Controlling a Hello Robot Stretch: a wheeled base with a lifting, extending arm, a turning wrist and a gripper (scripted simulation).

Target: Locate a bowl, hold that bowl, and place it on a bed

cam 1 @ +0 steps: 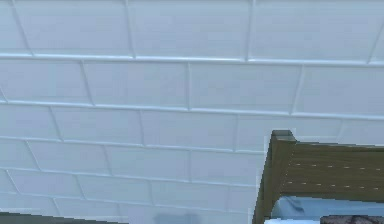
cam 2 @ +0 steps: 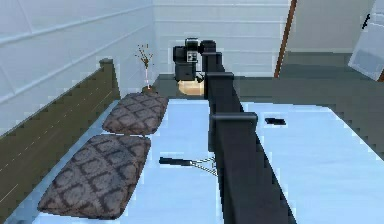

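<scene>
Bowl, presumed: tan blob (cam 2: 192,88), rounded and too small to confirm, at the far end of the bed (cam 2: 325,145), right at the gripper (cam 2: 186,60); whether it rests on the bed or hangs free cannot be told. Fingers: the state of their grasp cannot be told, nor whether they hold anything. Handling, by judgement: if a bowl, likely rigid, light and smooth-sided, perhaps breakable; best taken by the rim, one finger inside and one outside, and kept level. Arm (cam 2: 240,150): dark bar reaching along the bed toward its far end. Surface: pale blue sheet, soft, probably forgiving for a set-down, though a bowl could tilt on it. On the bed: two dark patterned pillows (cam 2: 137,112) against the wooden headboard (cam 2: 60,125); a thin dark thing (cam 2: 185,160) mid-bed beside the arm; a small dark thing (cam 2: 274,121) on the side away from the headboard. Beyond the bed's far end: a twiggy plant (cam 2: 146,62). Room: white brick-pattern wall (cam 1: 150,100) behind the headboard, grey floor (cam 2: 320,85) and a brown door frame (cam 2: 287,40) past the bed
</scene>
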